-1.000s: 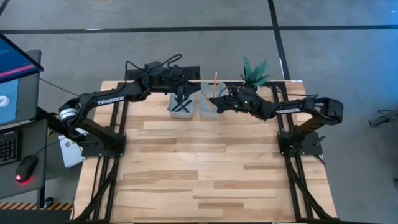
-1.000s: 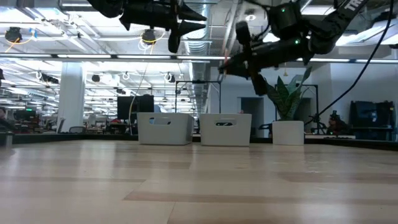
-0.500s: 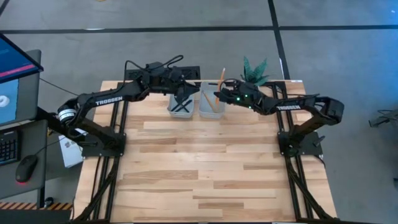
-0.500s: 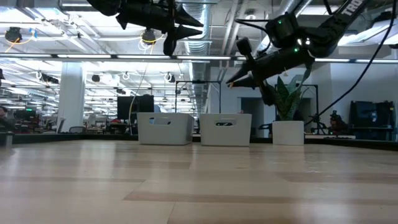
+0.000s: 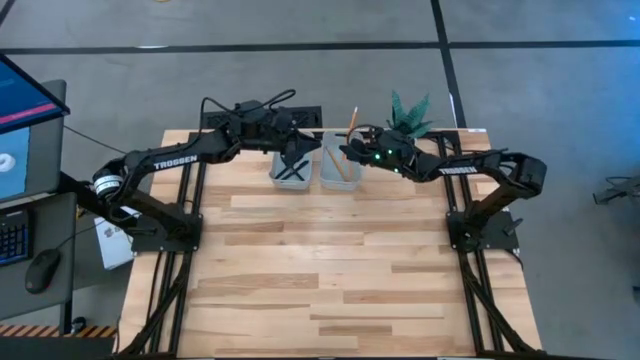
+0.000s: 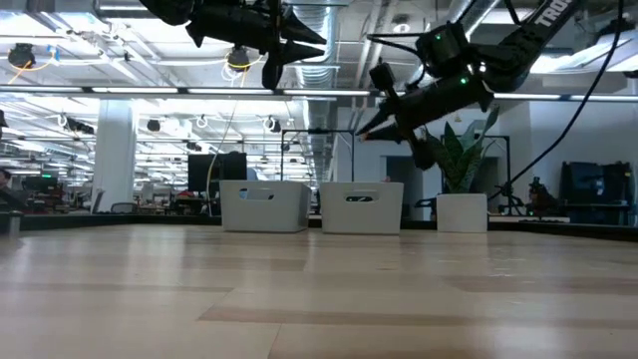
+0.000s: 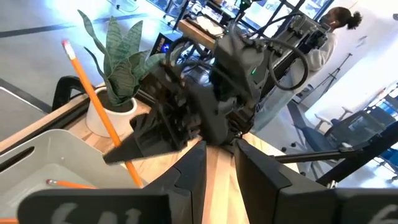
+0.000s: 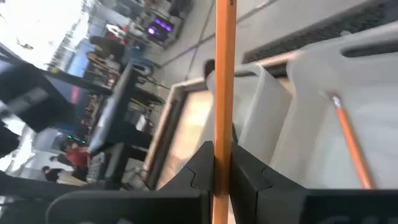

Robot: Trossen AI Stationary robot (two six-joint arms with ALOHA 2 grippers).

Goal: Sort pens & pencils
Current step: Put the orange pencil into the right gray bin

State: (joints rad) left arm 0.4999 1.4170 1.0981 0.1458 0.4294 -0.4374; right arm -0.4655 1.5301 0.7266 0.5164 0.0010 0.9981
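You have a potted snake plant (image 5: 408, 112) at the table's far edge, a monitor (image 5: 25, 130) and mouse (image 5: 37, 271) alongside.

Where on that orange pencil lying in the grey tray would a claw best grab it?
Probably mid-length, from straight above. The loose pencil lies flat and slanted on the floor of the right tray, whose walls block any sideways approach. The right gripper already holds another pencil.

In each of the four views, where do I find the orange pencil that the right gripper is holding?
High view: the held pencil sticks out past the right gripper, over the right grey tray.
Low view: too thin to make out.
Left wrist view: it crosses in front of the potted plant.
Right wrist view: it stands between the fingers.
Shared landmark: the right grey tray.
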